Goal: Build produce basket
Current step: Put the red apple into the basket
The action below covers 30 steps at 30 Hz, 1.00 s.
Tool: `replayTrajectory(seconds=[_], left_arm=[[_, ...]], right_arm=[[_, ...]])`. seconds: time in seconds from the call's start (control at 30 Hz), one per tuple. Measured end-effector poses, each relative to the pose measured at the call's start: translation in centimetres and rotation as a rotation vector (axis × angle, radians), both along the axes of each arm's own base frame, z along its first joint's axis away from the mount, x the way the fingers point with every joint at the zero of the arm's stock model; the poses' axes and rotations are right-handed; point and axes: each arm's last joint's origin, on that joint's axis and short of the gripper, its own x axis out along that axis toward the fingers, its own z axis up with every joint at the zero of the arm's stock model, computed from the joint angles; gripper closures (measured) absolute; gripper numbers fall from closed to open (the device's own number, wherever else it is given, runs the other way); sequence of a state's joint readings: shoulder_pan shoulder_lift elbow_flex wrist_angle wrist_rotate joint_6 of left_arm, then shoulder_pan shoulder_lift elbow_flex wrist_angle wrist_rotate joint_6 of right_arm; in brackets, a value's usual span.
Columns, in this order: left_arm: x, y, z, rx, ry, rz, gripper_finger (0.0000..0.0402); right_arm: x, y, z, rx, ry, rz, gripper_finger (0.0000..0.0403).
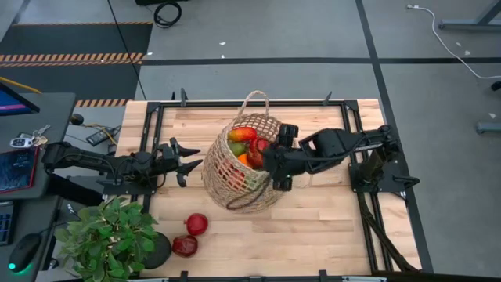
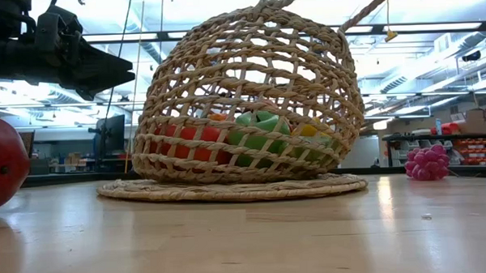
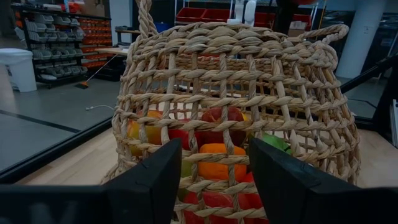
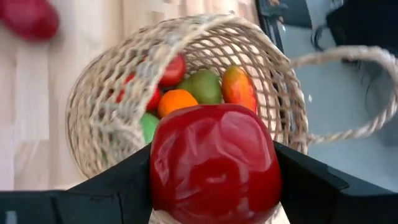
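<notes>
Left claw [image 1: 190,164], parted and empty, waiting just beside basket [image 1: 228,182]. Right claw [image 4: 214,168], over basket mouth, clenched on red fruit [image 4: 214,163]. Step in hand: loading. Next: lowering among produce [image 4: 205,87] ahead of claw, then releasing.

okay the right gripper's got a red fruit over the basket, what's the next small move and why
Probably ease the right gripper down into the basket mouth, then release. It is shut on the red fruit right at the opening, with other fruit already inside. The left gripper waits open beside the basket.
</notes>
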<state>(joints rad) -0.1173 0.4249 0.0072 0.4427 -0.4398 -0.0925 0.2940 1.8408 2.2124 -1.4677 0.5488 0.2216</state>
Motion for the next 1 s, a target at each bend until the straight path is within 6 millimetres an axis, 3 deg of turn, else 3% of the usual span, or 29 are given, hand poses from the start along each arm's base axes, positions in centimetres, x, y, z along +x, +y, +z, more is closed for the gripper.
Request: replayTrajectory(seconds=[0.53,0.83,1.0], left_arm=[[0.0,0.0,0.0,0.000,0.000,0.000,0.0208],[0.0,0.0,0.0,0.000,0.000,0.000,0.0208],[0.0,0.0,0.0,0.000,0.000,0.000,0.0207]], right_arm=[[0.2,-1.0,0.0,0.327,-0.252,-0.510,0.0121],[0.7,-2.9,-0.1,0.347,-0.266,-0.589,0.0120],[1.3,-4.7,-1.5,0.341,-0.217,-0.639,0.0120]])
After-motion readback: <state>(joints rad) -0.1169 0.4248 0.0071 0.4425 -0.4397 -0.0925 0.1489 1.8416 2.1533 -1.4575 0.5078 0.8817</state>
